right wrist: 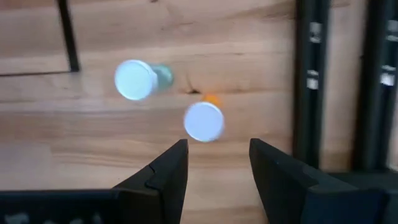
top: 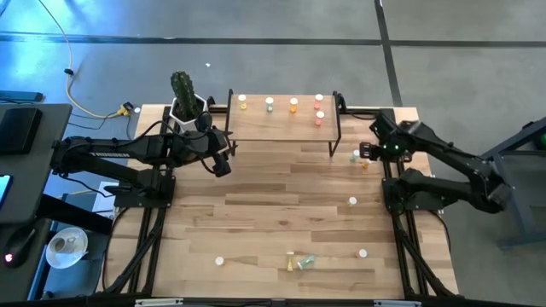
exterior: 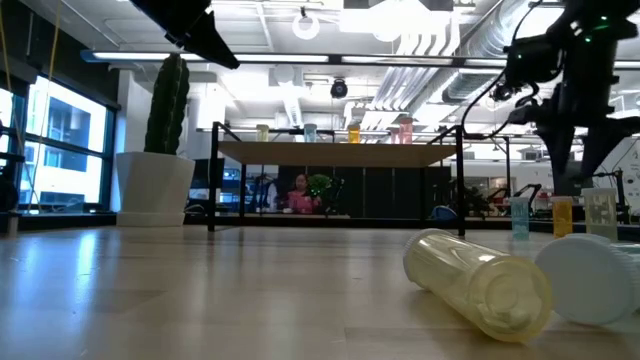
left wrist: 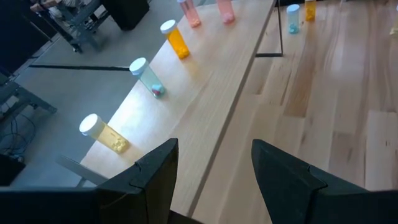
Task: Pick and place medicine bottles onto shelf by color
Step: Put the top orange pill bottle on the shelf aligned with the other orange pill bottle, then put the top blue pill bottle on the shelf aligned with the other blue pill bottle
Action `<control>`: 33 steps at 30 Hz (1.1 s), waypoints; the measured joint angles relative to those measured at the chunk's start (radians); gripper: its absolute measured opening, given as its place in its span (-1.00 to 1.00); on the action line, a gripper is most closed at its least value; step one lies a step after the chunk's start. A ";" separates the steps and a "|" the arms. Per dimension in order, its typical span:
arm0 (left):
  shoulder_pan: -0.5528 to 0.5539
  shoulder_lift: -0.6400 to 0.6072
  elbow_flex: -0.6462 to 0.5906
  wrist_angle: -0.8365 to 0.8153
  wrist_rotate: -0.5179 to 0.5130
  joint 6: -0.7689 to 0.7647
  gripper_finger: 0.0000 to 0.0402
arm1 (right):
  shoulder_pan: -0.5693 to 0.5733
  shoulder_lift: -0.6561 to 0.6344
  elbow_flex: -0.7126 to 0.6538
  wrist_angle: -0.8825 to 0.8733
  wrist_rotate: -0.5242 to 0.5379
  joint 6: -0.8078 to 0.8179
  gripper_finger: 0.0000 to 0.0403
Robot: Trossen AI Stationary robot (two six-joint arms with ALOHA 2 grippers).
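Landmark for all positions: the shelf (top: 281, 119), standing at the far edge of the counter (top: 256, 230).

Left gripper (top: 220, 162) is hovering just off the shelf's left front corner, fingers (left wrist: 158, 171) parted and holding nothing. Its wrist view is looking along the shelf top, where a yellow bottle (left wrist: 102, 132), a green bottle (left wrist: 147, 76), an orange bottle (left wrist: 175, 38) and two pink ones are standing in a row. Risk: a swing of this arm toward the shelf could be sweeping the yellow bottle off the left end (it is sitting closest to that edge).

In front of the shelf, several bottles are standing or lying scattered on the counter, some close together; two are lying on their sides and could be rolling if nudged.

Right gripper (top: 365, 152) is hanging just off the shelf's right front leg, fingers (right wrist: 163, 171) spread, empty, above a green-bodied bottle (right wrist: 138, 79) and an orange-bodied bottle (right wrist: 203, 119) standing near each other. Risks: descending on one could be tipping its neighbour; the leg is near enough to be catching a finger; a small round cap may be slipping out of an off-centre pinch.
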 joint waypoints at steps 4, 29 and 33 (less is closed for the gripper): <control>0.000 0.000 0.000 0.000 0.000 0.003 -0.04 | 0.002 -0.031 -0.045 0.046 -0.004 0.023 -0.19; 0.000 0.000 0.000 0.002 0.000 0.000 -0.04 | 0.003 -0.025 -0.146 0.196 0.016 0.015 -0.20; 0.000 0.000 0.000 0.002 0.000 0.000 -0.04 | 0.003 -0.025 -0.146 0.196 0.016 0.010 -0.20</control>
